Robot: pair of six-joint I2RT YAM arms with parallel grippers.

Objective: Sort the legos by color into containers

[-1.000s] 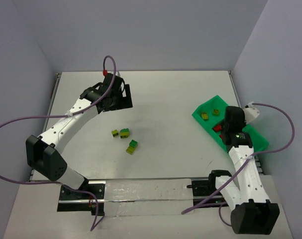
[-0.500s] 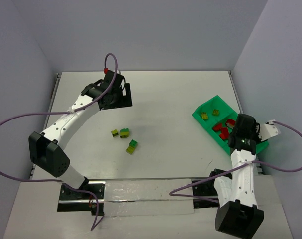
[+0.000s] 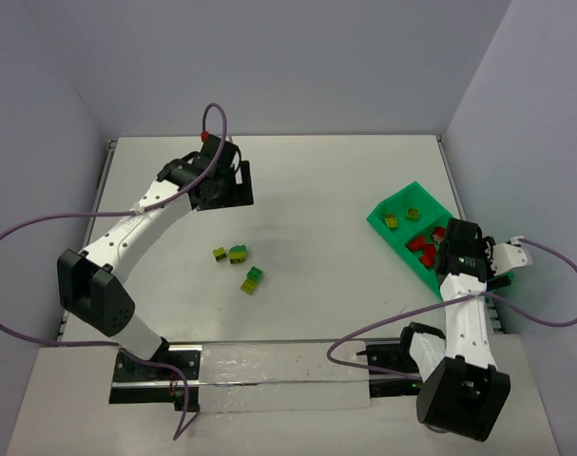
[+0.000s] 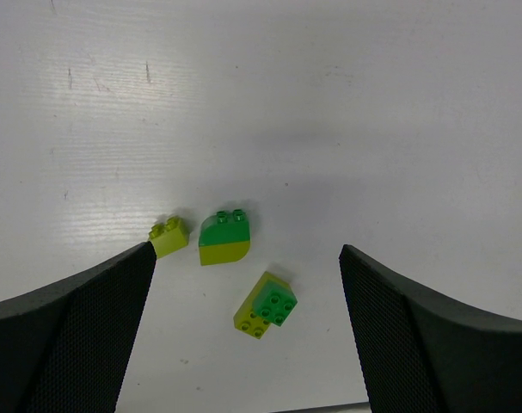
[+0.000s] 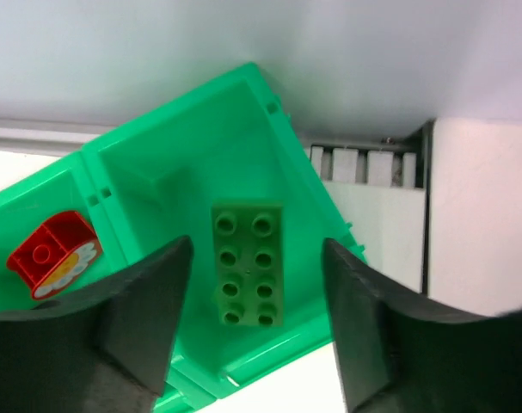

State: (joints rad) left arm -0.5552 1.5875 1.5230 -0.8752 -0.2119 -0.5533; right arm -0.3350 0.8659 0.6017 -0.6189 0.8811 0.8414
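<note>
The right gripper is now hanging over the end compartment of the green tray, the one nearest the arm bases. A second ago it was over the tray's middle, pinched shut. Its jaws are now parting, with a gap showing on either side of a dull green eight-stud brick. That brick is still in the air between the jaws, so I am judging it released rather than held.

A red brick is sitting in the neighbouring compartment, and two yellow-green bricks are lying in the far ones, so the colours are staying separate.

The left gripper is hovering high over the far left of the tabletop, spread wide and carrying nothing. It has hardly moved. Below it three pieces are waiting: a small yellow-green brick, a green-on-yellow-green stack and another such stack. I am judging that both stacks will need pulling apart before sorting.
</note>
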